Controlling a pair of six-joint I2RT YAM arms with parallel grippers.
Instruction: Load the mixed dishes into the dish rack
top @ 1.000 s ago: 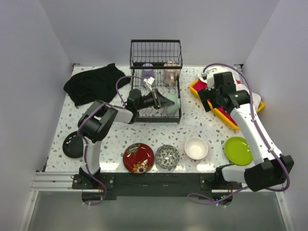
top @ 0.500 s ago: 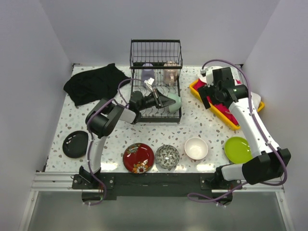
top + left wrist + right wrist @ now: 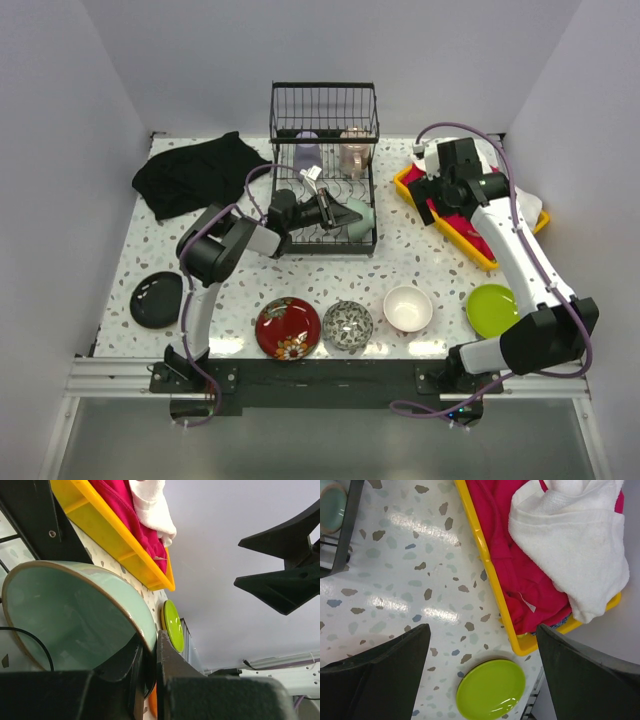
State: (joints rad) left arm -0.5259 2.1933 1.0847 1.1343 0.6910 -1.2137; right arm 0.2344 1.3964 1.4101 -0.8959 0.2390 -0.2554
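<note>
Nothing here can be read: no writing, brand or number. A small white cable plug on the left gripper is too small to make out. The little sewn tag (image 3: 526,603) on the pink cloth (image 3: 520,555) shows no legible print.

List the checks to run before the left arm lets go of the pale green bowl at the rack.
1. Left gripper shut on the pale green bowl at its rim: ok.
2. Bowl over the dish rack, at its lower grid: ok.
3. Bowl seated between the grid wires: cannot tell.
4. Lavender mug and pinkish mug apart from the bowl: ok.
5. Right gripper open, holding nothing, away from the rack: ok.
</note>
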